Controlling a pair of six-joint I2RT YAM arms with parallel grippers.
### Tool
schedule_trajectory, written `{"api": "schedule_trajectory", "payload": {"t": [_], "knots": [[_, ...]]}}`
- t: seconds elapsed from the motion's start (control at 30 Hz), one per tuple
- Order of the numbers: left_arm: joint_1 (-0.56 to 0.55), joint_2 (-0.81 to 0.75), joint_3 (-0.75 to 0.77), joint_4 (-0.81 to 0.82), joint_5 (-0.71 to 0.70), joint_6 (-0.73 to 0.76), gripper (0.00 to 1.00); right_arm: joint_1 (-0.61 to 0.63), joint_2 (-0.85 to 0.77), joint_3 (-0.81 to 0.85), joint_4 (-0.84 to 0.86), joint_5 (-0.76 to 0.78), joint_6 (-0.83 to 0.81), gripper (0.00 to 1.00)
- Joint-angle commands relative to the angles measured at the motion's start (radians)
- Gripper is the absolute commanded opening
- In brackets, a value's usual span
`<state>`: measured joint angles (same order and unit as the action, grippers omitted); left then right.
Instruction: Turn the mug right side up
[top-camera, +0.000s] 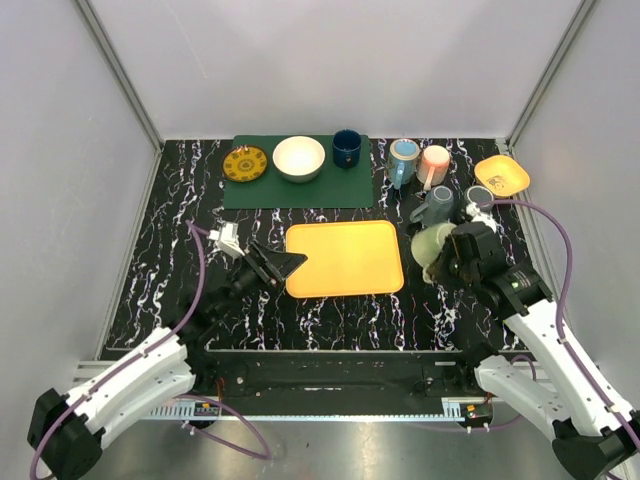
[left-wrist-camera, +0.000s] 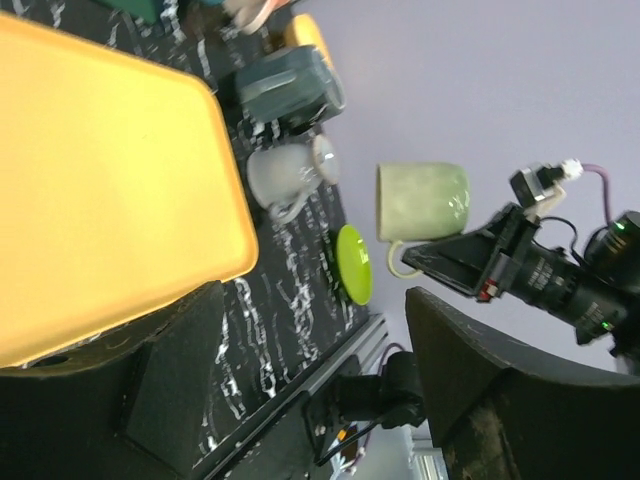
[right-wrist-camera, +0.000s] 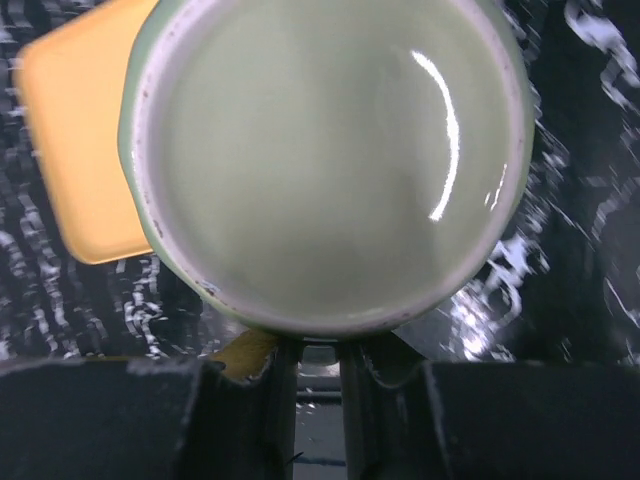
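Observation:
In the top view the pale green mug (top-camera: 432, 243) hangs just right of the orange tray (top-camera: 345, 258). My right gripper (top-camera: 455, 255) is shut on its handle. The right wrist view looks straight into the mug's open mouth (right-wrist-camera: 330, 150), and the right gripper (right-wrist-camera: 320, 372) pinches the handle below the rim. The left wrist view shows the mug (left-wrist-camera: 422, 200) held clear of the table. My left gripper (top-camera: 280, 265) stands open and empty at the tray's left edge; in its own view the left gripper (left-wrist-camera: 315, 340) has its fingers wide apart.
A green mat (top-camera: 300, 185) at the back carries a yellow saucer (top-camera: 245, 163), a white bowl (top-camera: 299, 158) and a dark blue cup (top-camera: 347, 148). Several mugs (top-camera: 433, 205) and an orange dish (top-camera: 502, 175) crowd the back right. A lime plate (left-wrist-camera: 353, 263) lies below the held mug.

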<state>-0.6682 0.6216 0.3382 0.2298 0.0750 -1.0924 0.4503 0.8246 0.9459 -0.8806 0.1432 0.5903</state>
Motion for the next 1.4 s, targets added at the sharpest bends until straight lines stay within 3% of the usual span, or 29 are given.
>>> {"api": "schedule_trajectory", "payload": {"t": [0.0, 0.37, 0.7, 1.17, 1.23, 1.27, 1.37], "knots": [[0.004, 0.065, -0.025, 0.046, 0.049, -0.023, 0.75, -0.002, -0.068, -0.036, -0.112, 0.185, 0.170, 0.00], [0.004, 0.165, -0.028, 0.017, 0.129, -0.047, 0.73, -0.002, 0.068, -0.176, -0.038, 0.239, 0.416, 0.00], [0.004, 0.133, -0.045, 0.000, 0.108, -0.047, 0.72, -0.002, 0.203, -0.210, 0.003, 0.348, 0.444, 0.00], [0.004, 0.127, -0.105, -0.010, 0.092, -0.066, 0.70, -0.002, 0.303, -0.329, 0.132, 0.289, 0.457, 0.00], [0.004, 0.129, -0.105, -0.014, 0.097, -0.064, 0.70, -0.002, 0.311, -0.331, 0.138, 0.269, 0.454, 0.08], [0.004, 0.127, -0.105, -0.015, 0.097, -0.063, 0.70, -0.002, 0.311, -0.329, 0.132, 0.259, 0.442, 0.23], [0.004, 0.127, -0.107, -0.024, 0.092, -0.058, 0.70, -0.002, 0.272, -0.326, 0.105, 0.236, 0.441, 0.38]]}}
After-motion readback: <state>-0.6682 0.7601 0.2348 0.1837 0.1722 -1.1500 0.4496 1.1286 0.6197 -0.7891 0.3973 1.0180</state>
